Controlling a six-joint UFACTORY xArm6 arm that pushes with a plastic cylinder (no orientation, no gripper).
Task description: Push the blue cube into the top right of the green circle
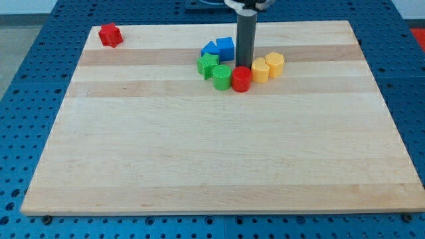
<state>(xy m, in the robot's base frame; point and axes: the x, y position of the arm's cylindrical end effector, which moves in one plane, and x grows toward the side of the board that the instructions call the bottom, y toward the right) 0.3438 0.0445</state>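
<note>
1. Wooden tabletop (219, 159) on a blue pegboard carries everything.
2. No grasping hand: my tip (244, 67) stands just behind the red cylinder (241, 79).
3. Blue cube (226, 48) lies left of the rod, beyond the green circle (221, 76), probably awaiting a nearward shove.
4. Yellow blocks (268, 66) flank right; a red block (109, 34) sits far left.

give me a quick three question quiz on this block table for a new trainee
1. True or false: the blue cube lies at the view's left of the rod.
2. Which block sits alone? A) red block near the board's top-left corner B) green circle C) red cylinder
3. My tip ends just behind the ____ cylinder.

Key: 1 true; 2 A; 3 red
</note>
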